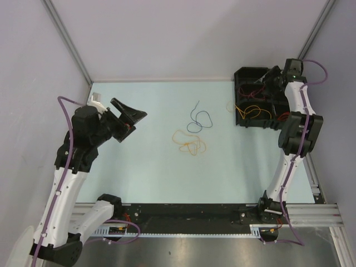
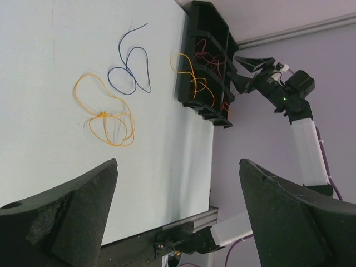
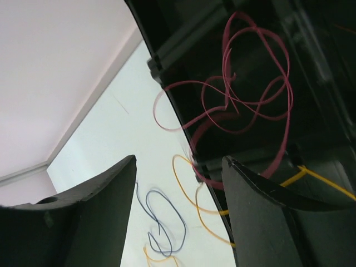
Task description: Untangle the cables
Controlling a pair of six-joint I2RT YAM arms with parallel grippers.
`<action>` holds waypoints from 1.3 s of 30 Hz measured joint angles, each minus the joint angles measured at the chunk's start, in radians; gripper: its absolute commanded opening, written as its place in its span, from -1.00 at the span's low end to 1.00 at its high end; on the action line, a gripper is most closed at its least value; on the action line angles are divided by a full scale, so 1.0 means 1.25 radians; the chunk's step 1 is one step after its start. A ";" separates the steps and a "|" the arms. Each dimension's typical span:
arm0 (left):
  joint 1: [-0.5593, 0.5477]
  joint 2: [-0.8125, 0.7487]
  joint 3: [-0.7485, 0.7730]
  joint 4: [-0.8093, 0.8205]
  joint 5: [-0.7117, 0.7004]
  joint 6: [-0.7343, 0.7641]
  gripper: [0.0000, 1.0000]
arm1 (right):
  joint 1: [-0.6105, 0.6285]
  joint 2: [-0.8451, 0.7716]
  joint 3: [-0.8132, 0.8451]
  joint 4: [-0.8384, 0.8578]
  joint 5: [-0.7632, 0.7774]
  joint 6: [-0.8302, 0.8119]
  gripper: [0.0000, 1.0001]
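Observation:
A dark blue cable (image 1: 198, 119) and a yellow cable (image 1: 189, 143) lie loosely coiled mid-table, apart from each other. In the left wrist view the blue cable (image 2: 130, 72) sits above the yellow cable (image 2: 108, 119). A red cable (image 3: 250, 94) lies in a compartment of the black tray (image 3: 194, 28), one loop spilling over its rim. An orange cable (image 1: 250, 111) hangs from the tray's neighbouring compartment. My right gripper (image 3: 179, 167) hovers over the tray, open, nothing between its fingers. My left gripper (image 2: 178, 167) is raised at the left, wide open and empty.
The black tray (image 1: 245, 72) stands at the back right corner of the pale table. Grey walls close in the left, back and right. A metal rail (image 1: 311, 211) runs along the near edge by the arm bases.

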State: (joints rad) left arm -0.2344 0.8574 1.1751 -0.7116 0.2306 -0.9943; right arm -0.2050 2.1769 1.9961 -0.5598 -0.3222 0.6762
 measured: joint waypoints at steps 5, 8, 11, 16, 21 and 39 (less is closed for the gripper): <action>0.000 0.006 -0.002 0.016 0.002 0.000 0.90 | -0.008 -0.092 -0.070 -0.028 0.010 -0.018 0.27; 0.000 0.014 -0.004 0.026 0.009 0.000 0.89 | -0.007 -0.140 -0.084 -0.042 0.013 -0.027 0.24; 0.000 0.022 -0.004 0.033 0.016 0.001 0.90 | 0.000 -0.194 -0.103 -0.057 0.017 -0.042 0.21; 0.000 0.031 -0.004 0.036 0.026 0.006 0.90 | 0.029 -0.313 -0.222 -0.073 0.045 -0.073 0.09; 0.000 0.034 -0.004 0.038 0.037 0.008 0.90 | 0.104 -0.343 -0.286 -0.116 0.077 -0.116 0.05; 0.002 0.041 -0.007 0.038 0.050 0.044 0.91 | 0.248 -0.097 -0.119 -0.291 0.286 -0.303 0.16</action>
State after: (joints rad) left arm -0.2325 0.9081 1.1667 -0.6643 0.2928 -0.9398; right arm 0.1055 2.0552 1.8473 -0.9230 0.0357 0.2977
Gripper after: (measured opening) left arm 0.952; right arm 0.578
